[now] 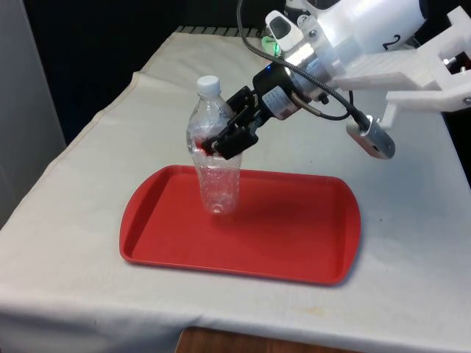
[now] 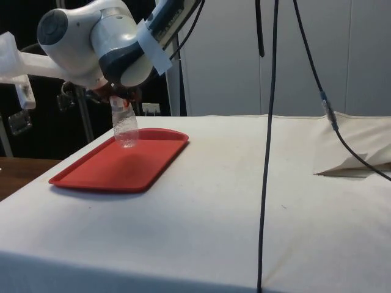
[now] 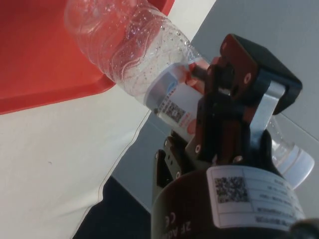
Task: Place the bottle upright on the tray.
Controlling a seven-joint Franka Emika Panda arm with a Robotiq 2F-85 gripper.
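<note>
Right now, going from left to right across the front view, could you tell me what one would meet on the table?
Tray's left rim → bottle standing over the tray → gripper clamped on the bottle's label → tray's right rim.

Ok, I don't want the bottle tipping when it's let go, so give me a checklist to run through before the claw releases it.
1. Claw shut on the bottle at its label: ok.
2. Bottle over the red tray, toward its far edge and the front view's left: ok.
3. Bottle upright: nearly so in the front view, but the side view shows it leaning: not ok.
4. Base resting on the tray floor: it looks at or near the surface, contact unclear: cannot tell.
5. Cap on: ok.
6. Tray lying flat on the white cloth: ok.
</note>
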